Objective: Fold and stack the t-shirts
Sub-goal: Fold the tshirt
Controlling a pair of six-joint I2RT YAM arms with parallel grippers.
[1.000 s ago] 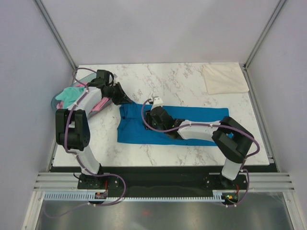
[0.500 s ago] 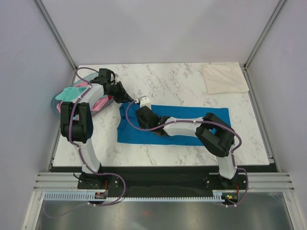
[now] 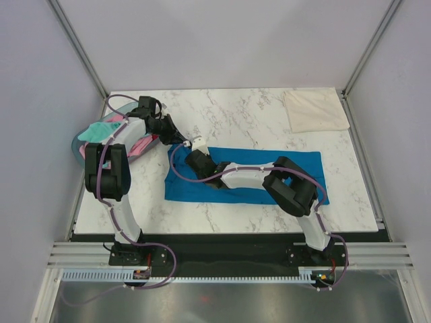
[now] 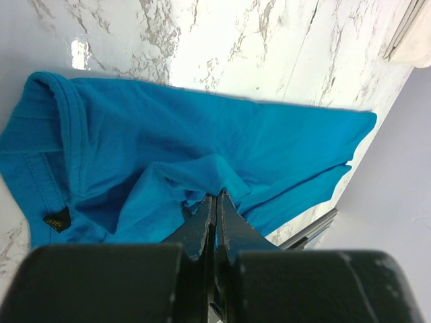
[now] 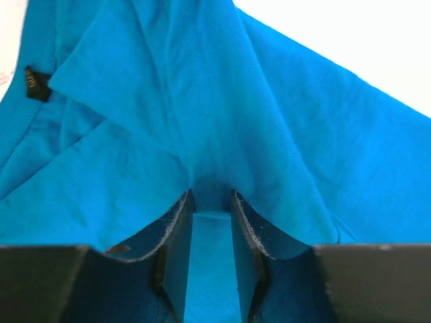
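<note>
Two-handed fold of blue t-shirt (image 3: 182, 188) — grasp stage.
Left gripper (image 4: 215, 202) pinches cloth; right gripper (image 5: 211, 202) straddles a ridge, hold unclear — should lift evenly next.

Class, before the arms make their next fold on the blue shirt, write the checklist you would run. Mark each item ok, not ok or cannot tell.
1. Left end effector shut on the blue shirt: ok.
2. Right end effector gripping it: cannot tell; its fingers straddle a raised fold with a gap showing.
3. Both end effectors at the shirt's collar end: ok.
4. Cloth lying flat at the grips: not ok, bunched.
5. Cream shirt apart from the blue one: ok.
</note>
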